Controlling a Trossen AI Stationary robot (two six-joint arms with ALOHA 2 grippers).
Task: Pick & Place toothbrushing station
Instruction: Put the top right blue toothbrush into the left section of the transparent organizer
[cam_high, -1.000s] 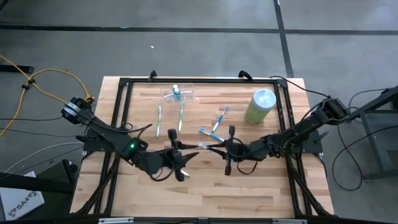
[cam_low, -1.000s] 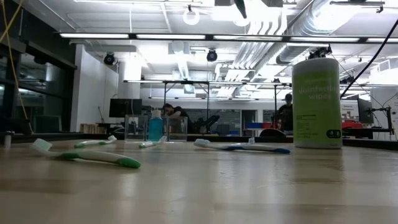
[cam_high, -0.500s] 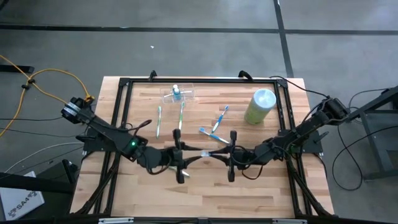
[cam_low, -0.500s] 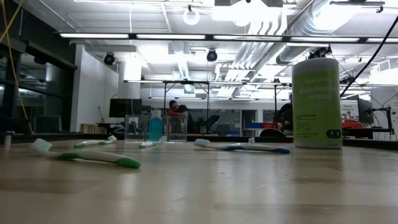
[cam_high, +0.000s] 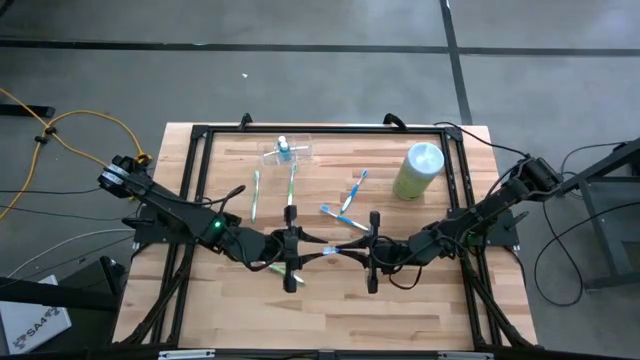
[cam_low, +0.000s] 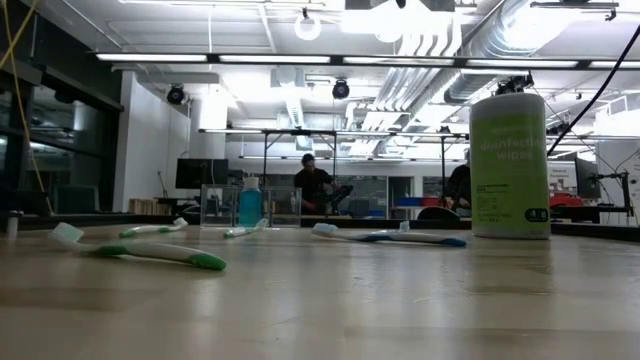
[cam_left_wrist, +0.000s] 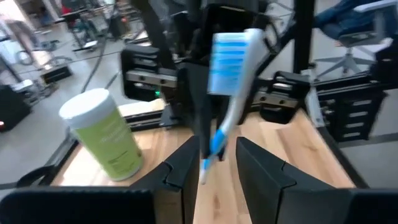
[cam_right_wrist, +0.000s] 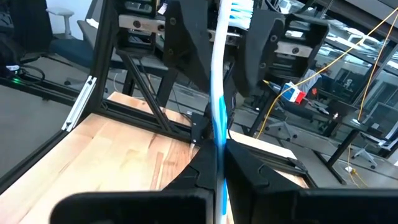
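A blue-and-white toothbrush (cam_high: 333, 248) hangs above the table's middle between my two grippers. My right gripper (cam_high: 365, 250) is shut on it. My left gripper (cam_high: 297, 250) faces it and is open. Its fingers (cam_left_wrist: 186, 165) stand on either side of the brush's head end (cam_left_wrist: 229, 62). The toothbrushing station (cam_high: 287, 152), a clear holder with a blue bottle in it, stands at the far edge (cam_low: 250, 205). Neither gripper shows in the low view. My right gripper pinches the toothbrush's handle (cam_right_wrist: 219, 146) between its two fingers, coming level from the table's right, with the fingers along the brush. The brush is lifted clear and slants up toward my left gripper, head (cam_right_wrist: 239, 6) farthest out. Whether my left gripper touches the brush, I cannot tell.
A light green canister (cam_high: 418, 170) stands at the far right. Two green toothbrushes (cam_high: 256, 192) lie near the station, two blue ones (cam_high: 355, 190) lie left of the canister, and another green one (cam_high: 270, 268) lies under my left arm. A black frame (cam_high: 195, 180) borders the table.
My left gripper has swung toward my right gripper and rolled. It now lines up with the toothbrush, its fingers beside the head end. The toothbrush stays lifted in my right gripper.
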